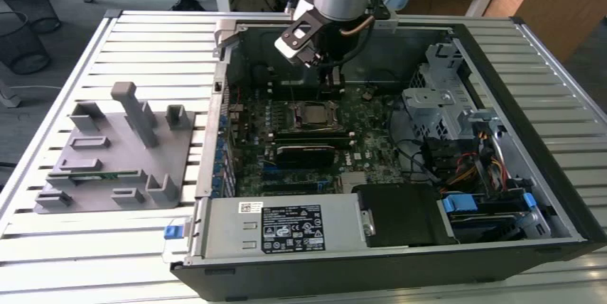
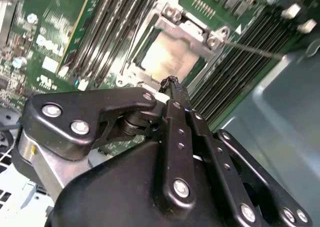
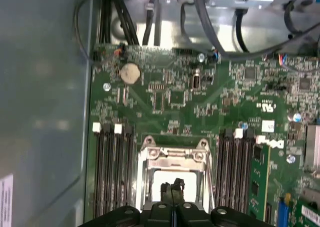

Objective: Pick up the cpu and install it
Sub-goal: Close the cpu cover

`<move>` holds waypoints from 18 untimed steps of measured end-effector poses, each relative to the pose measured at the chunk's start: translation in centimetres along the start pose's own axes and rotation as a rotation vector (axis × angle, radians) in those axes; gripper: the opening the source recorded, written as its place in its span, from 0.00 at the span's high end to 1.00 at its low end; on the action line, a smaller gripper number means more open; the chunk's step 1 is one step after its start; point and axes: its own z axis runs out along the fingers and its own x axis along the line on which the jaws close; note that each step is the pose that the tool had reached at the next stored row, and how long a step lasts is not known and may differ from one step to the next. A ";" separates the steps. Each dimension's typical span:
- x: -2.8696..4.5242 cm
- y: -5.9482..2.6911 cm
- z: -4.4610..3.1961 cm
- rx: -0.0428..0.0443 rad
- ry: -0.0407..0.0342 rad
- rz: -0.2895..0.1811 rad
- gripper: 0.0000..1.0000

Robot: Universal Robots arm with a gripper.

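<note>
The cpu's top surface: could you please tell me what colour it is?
Pale, shiny silver; the cpu shows best in the second wrist view.

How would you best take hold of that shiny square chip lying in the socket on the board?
Probably by two opposite edges of the cpu, coming straight down from above. It lies flat, silver top up, with the metal socket frame close around it, so the sides are hemmed in.

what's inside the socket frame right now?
A shiny silver square, apparently the cpu, lies inside the socket frame. The gripper, fingers shut, hangs over it and covers one edge in the second wrist view. Whatever lies beneath the cpu is hidden.
</note>
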 end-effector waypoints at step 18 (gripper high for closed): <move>-0.41 -2.41 1.25 -0.0001 0.0028 -0.009 0.88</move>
